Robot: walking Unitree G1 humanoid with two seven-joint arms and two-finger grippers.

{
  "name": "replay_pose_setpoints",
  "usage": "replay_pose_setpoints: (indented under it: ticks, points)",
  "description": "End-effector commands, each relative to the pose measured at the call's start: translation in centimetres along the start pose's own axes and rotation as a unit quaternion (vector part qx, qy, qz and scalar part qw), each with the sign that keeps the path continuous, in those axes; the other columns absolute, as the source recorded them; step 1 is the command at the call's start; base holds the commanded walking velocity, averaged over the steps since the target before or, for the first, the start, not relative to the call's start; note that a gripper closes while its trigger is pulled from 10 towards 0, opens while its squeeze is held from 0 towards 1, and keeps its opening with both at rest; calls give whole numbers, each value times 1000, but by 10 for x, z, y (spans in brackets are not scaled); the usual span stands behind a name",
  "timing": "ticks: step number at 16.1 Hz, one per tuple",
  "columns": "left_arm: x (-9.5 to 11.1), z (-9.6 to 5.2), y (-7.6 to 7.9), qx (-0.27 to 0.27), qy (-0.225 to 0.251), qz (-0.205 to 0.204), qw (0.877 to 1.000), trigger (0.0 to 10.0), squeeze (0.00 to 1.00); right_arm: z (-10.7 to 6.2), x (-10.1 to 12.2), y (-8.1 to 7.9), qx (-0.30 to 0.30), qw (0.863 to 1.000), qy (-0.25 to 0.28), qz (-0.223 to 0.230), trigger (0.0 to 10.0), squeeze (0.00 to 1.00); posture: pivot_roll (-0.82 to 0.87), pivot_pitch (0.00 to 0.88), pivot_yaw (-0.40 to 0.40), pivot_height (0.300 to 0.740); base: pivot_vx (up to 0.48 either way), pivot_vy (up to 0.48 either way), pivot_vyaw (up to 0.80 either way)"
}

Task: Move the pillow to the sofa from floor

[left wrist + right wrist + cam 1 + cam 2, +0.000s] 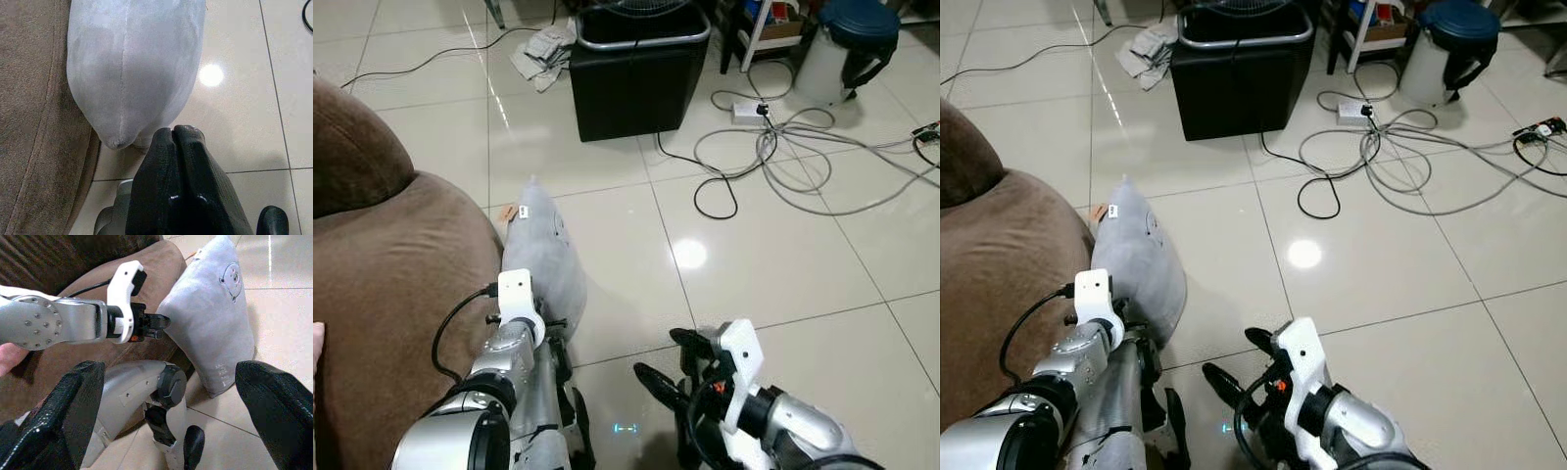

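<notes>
Pillow against sofa — ungrasped

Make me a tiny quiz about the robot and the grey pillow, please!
1. True or false: the pillow lies on top of the sofa.
2. Which end effector has its fingers spread wide: A left, B right?
3. Fill in: the tangle of cables lies on the ____.

Key: 1 false, it stands on the floor against the sofa. 2 B. 3 floor.
</notes>
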State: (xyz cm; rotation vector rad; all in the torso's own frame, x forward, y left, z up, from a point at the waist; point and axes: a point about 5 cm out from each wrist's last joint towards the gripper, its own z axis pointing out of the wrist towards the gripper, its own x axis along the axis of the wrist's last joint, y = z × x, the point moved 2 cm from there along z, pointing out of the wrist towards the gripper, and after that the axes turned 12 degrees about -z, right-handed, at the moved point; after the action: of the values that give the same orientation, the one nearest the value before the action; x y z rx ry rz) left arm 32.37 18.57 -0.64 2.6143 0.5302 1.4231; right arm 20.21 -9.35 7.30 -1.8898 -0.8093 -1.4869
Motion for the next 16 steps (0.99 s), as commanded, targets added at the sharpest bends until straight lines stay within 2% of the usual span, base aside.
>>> replay_pose_setpoints:
  ticks: [1, 4, 5, 6, 7, 9, 10, 11, 13, 14, 15, 16]
  points:
    - [-2, 0, 1, -5, -8, -6, 1000, 0, 0, 0, -2, 8, -16, 1000, 0, 1, 10000, 0, -181, 227, 32, 573, 0, 0, 0]
    - [3, 1, 6, -25, 1, -27, 999, 0, 0, 5, 3, 27, -56, 998, 6, -2, 10000, 0, -170, 223, 24, 573, 0, 0, 0]
    - [6, 1, 16, -65, 9, -60, 996, 0, 0, 8, 8, 44, -87, 996, 17, 1, 10000, 0, -169, 228, 19, 573, 0, 0, 0]
    - [6, 1, 19, -81, 9, -73, 994, 0, 0, 9, 10, 49, -95, 995, 19, 0, 10000, 0, -167, 228, 16, 573, 0, 0, 0]
    - [7, -1, 24, -115, 16, -99, 988, 0, 0, 12, 14, 61, -113, 993, 27, 4, 10000, 0, -165, 225, 10, 573, 0, 0, 0]
    - [9, -2, 25, -138, 26, -122, 983, 0, 0, 14, 16, 68, -123, 992, 31, 7, 10000, 0, -163, 223, 9, 573, 0, 0, 0]
    - [12, -4, 29, -168, 32, -134, 976, 0, 0, 13, 16, 68, -126, 991, 34, 5, 10000, 0, -162, 221, 10, 573, 0, 0, 0]
    - [13, -5, 30, -186, 35, -133, 973, 0, 0, 8, 12, 62, -127, 991, 37, 5, 10000, 0, -162, 221, 10, 573, 0, 0, 0]
    - [14, -5, 28, -179, 37, -114, 977, 0, 0, 6, 10, 60, -128, 991, 37, 5, 10000, 0, -157, 224, 10, 573, 0, 0, 0]
    - [13, -3, 22, -148, 38, -61, 986, 0, 0, 6, 9, 60, -127, 991, 33, 2, 10000, 0, -157, 224, 10, 573, 0, 0, 0]
    - [15, -3, 19, -127, 44, 0, 991, 10000, 1000, 7, 6, 57, -117, 993, 20, -10, 10000, 0, -157, 233, 10, 573, 0, 0, 0]
    - [23, -2, 21, -126, 59, 6, 990, 10000, 1000, 8, 2, 49, -98, 995, 0, -23, 10000, 0, -161, 242, 10, 573, 0, 0, 0]
